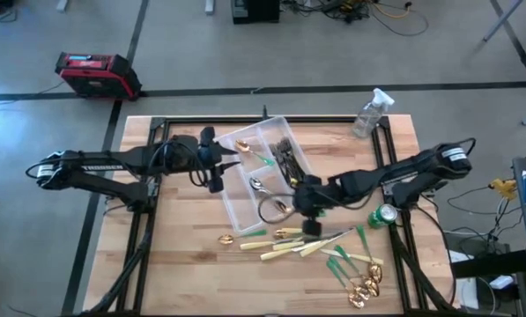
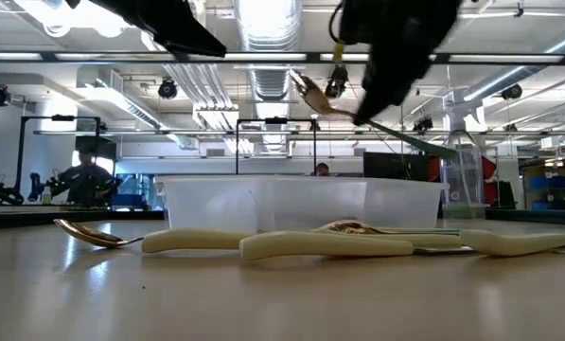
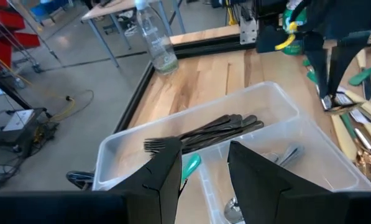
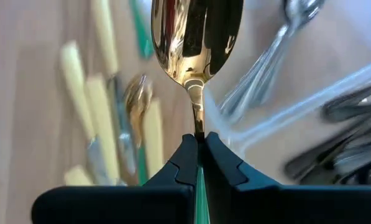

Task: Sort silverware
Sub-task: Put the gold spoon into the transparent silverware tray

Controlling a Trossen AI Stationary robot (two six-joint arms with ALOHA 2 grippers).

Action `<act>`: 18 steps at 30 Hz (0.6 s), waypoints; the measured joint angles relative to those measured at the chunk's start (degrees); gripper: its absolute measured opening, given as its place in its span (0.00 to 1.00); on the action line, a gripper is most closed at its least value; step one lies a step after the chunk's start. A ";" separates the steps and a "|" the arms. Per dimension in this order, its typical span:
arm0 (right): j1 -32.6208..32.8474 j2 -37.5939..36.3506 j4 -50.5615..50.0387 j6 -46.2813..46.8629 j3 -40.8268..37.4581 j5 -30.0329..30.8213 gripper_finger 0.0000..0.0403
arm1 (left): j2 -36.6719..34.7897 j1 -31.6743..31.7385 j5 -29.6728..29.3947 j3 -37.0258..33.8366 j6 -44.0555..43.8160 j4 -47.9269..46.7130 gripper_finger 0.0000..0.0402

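Observation:
A clear divided tray (image 1: pixel 236 207) sits mid-table; it holds dark forks (image 1: pixel 287 158) (image 3: pixel 216 130), silver spoons (image 1: pixel 258 185) and a green-handled piece (image 3: pixel 191 165). My right gripper (image 1: pixel 305 207) hangs over the tray's near right edge, shut on a gold spoon with a green handle (image 4: pixel 194 37) (image 2: pixel 310 95). My left gripper (image 3: pixel 204 177) hovers open above the tray's left side (image 1: pixel 211 165), touching nothing. Cream-handled knives (image 1: pixel 289 244), green-handled pieces (image 1: pixel 344 261) and gold spoons (image 1: pixel 366 286) lie flat on the table nearer the front edge. My right gripper pinches the gold spoon between its two fingertips at the neck (image 4: pixel 199 127), where the gold stem meets the green handle. The bowl sticks out ahead of the fingers and the green handle (image 4: pixel 200 186) runs back between them. The spoon is lifted clear and tilted, bowl end higher (image 2: pixel 306 90).
A green can (image 1: pixel 384 216) stands on the table to the right of my right gripper. A clear spray bottle (image 1: pixel 368 114) stands at the far right corner. Several gold spoons lie before the tray. A black frame (image 1: pixel 139 220) borders the table.

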 joint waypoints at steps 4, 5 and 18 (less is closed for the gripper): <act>-3.73 3.74 0.21 -2.01 5.51 2.65 0.00 | -3.09 0.00 -0.01 0.00 0.33 -0.14 0.30; -4.66 5.14 0.16 -2.60 7.01 3.22 0.00 | -4.23 0.00 -0.03 0.00 0.83 -0.38 0.30; -20.67 25.90 -0.16 -7.13 32.66 3.60 0.00 | -20.51 0.04 -3.51 0.04 2.53 0.38 0.30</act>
